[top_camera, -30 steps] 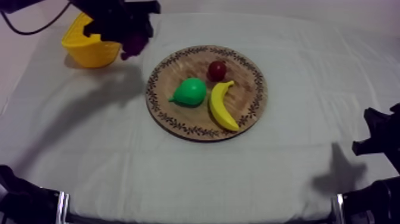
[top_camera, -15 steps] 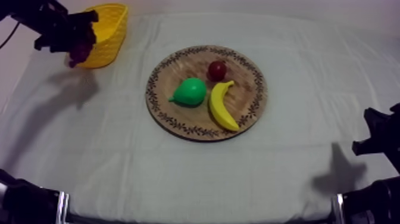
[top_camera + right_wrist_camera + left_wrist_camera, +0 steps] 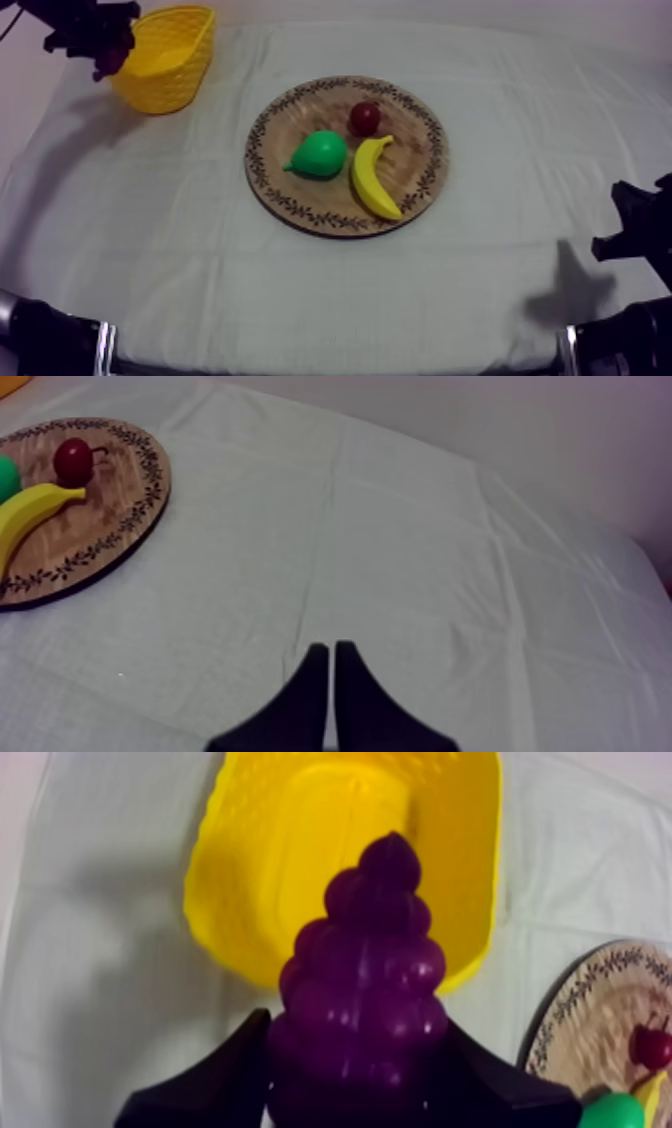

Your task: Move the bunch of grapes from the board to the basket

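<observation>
The lift looks done: the left pincer (image 3: 360, 1077) clamps the purple bunch of toy grapes (image 3: 365, 982), well apart from the round wooden board with a patterned rim (image 3: 420, 170). The yellow woven basket (image 3: 460, 872) sits just ahead of and below it, so only the drop is left. The right pincer (image 3: 331, 666) is narrow, holding nothing.

Purple grapes (image 3: 365, 992), yellow basket (image 3: 168, 85), green pear (image 3: 320, 153), dark-patterned rim on board (image 3: 330, 220)

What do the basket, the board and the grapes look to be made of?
Yellow basket: likely moulded plastic, one bright colour, woven-looking texture on its walls. Wooden board: wood by its grain, matte, dark pattern round the rim. Bunch of grapes: probably plastic or rubber, smooth, glossy highlights on the purple lobes.
</observation>
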`<move>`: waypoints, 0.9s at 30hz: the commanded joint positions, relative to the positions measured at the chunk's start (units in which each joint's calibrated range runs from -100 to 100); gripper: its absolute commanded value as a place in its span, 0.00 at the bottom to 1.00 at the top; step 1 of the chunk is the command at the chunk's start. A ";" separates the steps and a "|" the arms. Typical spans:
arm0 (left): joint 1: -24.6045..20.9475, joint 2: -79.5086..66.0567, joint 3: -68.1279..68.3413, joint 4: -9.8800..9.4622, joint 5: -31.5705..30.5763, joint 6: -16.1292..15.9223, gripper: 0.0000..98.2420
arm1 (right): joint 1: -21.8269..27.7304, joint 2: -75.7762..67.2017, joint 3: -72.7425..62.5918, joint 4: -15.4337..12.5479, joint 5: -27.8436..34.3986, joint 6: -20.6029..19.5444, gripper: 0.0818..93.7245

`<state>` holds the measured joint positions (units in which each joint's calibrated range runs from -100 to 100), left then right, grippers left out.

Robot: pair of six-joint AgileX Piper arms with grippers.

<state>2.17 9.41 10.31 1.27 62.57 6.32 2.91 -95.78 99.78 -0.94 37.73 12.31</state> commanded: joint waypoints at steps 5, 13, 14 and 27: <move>0.06 11.96 -17.85 -0.29 2.06 -0.74 0.43 | 0.00 0.02 -0.01 -0.01 0.01 0.02 0.00; 0.41 25.03 -32.25 -0.47 3.40 -1.21 0.43 | 0.00 0.02 -0.01 -0.01 0.01 0.02 0.00; 0.47 26.45 -33.40 -0.48 3.46 -1.26 0.43 | 0.00 0.02 -0.01 -0.01 0.01 0.02 0.00; 0.54 34.09 -37.38 -0.24 3.38 -1.22 0.44 | 0.00 0.02 -0.01 -0.01 0.01 0.02 0.00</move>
<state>2.75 43.40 -27.18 1.00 65.94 5.09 2.91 -95.78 99.78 -0.94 37.73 12.31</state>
